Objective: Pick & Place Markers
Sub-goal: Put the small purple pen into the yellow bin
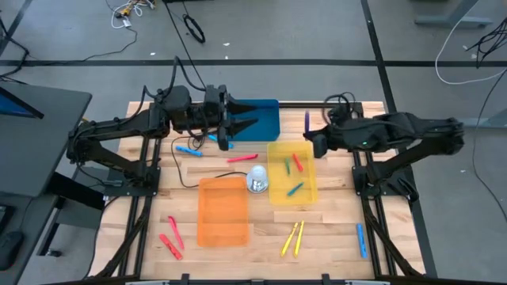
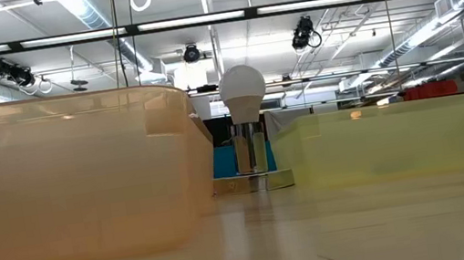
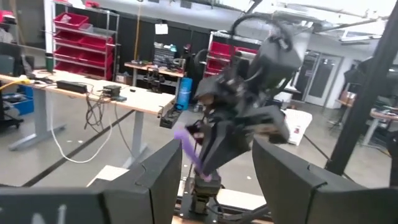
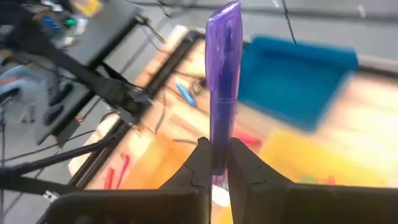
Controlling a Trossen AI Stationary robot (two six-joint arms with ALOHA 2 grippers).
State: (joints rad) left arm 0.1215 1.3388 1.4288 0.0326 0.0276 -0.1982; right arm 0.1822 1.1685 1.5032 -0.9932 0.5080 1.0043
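A: The right gripper (image 4: 213,163) clamps the purple marker (image 4: 222,87) by its lower end, right of centre in the high view beside the yellow tray (image 1: 309,194).

B: Light, stiff, slick; a mid-barrel hold suits it. Farther left, the left gripper (image 1: 238,120) hangs parted over the blue tray (image 1: 268,111); the marker's clamped end is hidden

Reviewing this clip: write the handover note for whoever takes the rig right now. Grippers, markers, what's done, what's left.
Right gripper: shut on a purple marker, lifted near the blue tray.
Left gripper: open, empty, over the blue tray.
Done: red, green and light blue markers lie in the yellow tray.
Left: purple marker unplaced; loose on the table are two red markers, two yellow markers, a red marker and light blue markers. Orange tray holds none.
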